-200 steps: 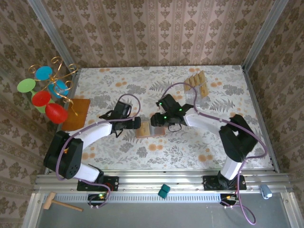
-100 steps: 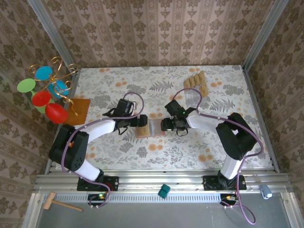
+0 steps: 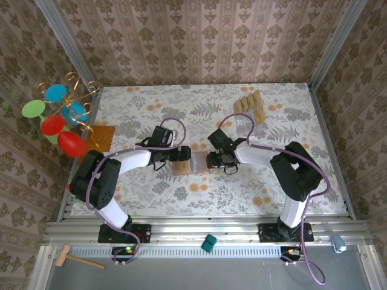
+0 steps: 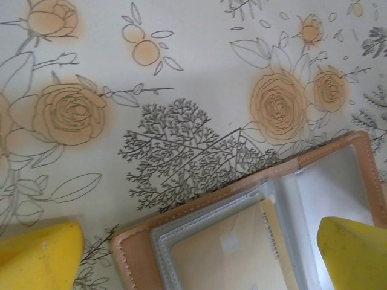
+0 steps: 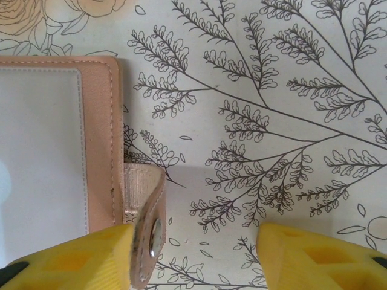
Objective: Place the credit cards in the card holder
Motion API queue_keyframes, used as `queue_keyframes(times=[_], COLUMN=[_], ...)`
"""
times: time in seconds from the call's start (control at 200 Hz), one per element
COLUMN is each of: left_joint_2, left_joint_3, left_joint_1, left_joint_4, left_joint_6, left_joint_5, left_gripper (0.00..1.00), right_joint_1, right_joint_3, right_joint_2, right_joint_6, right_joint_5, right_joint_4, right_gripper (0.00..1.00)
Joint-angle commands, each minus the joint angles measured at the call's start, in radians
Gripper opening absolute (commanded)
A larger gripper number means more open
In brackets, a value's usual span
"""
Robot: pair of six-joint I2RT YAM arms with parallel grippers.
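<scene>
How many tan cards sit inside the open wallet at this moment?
1: a thin tan card lies under the clear pocket of the salmon-brown leather wallet, seen from the left wrist. Other pockets run out of view and may hide more.

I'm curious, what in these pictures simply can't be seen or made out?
- Top view: the card holder pockets, too small and partly covered by the left gripper and right gripper.
- Left wrist view: the pocketed card, cut off by the bottom edge, print too small to read.
- Top view: the loose credit cards, too small to count.
</scene>
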Motion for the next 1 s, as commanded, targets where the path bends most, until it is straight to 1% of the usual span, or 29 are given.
queue_keyframes(times=[0.0,0.27,0.43,0.55,0.635,0.705,0.805,0.93,0.995], left_joint_2=[0.012,-0.014,-0.064,-0.094,-0.111,-0.126,-0.106,-0.05,-0.03], left_joint_3=[0.012,-0.012,-0.025,-0.042,-0.053,-0.059,-0.014,0.011,0.011], left_joint_1=[-0.02,-0.039,-0.039,-0.041,-0.042,-0.042,-0.035,-0.026,-0.026], left_joint_4=[0.037,0.082,0.119,0.176,0.2,0.176,0.029,-0.025,-0.021], left_joint_6=[-0.028,-0.057,-0.084,-0.12,-0.145,-0.146,-0.108,-0.082,-0.079], left_joint_5=[0.042,0.06,0.086,0.126,0.134,0.098,0.022,0.007,0.007], left_gripper=[1.0,1.0,1.0,1.0,1.0,1.0,1.0,1.0,1.0], right_joint_1=[0.015,0.017,0.018,0.018,0.018,0.018,0.018,0.018,0.018], right_joint_3=[-0.004,-0.01,-0.013,-0.012,-0.014,-0.015,-0.022,-0.024,-0.024], right_joint_2=[0.065,0.083,0.097,0.112,0.121,0.127,0.128,0.128,0.131], right_joint_6=[-0.004,0.006,0.012,0.015,0.016,0.016,0.018,0.017,0.019], right_joint_5=[-0.003,-0.007,-0.013,-0.02,-0.021,-0.023,-0.023,-0.025,-0.027], right_joint_4=[-0.001,0.006,0.017,0.024,0.029,0.032,0.035,0.038,0.04], right_gripper=[0.56,0.5,0.39,0.34,0.32,0.3,0.28,0.28,0.25])
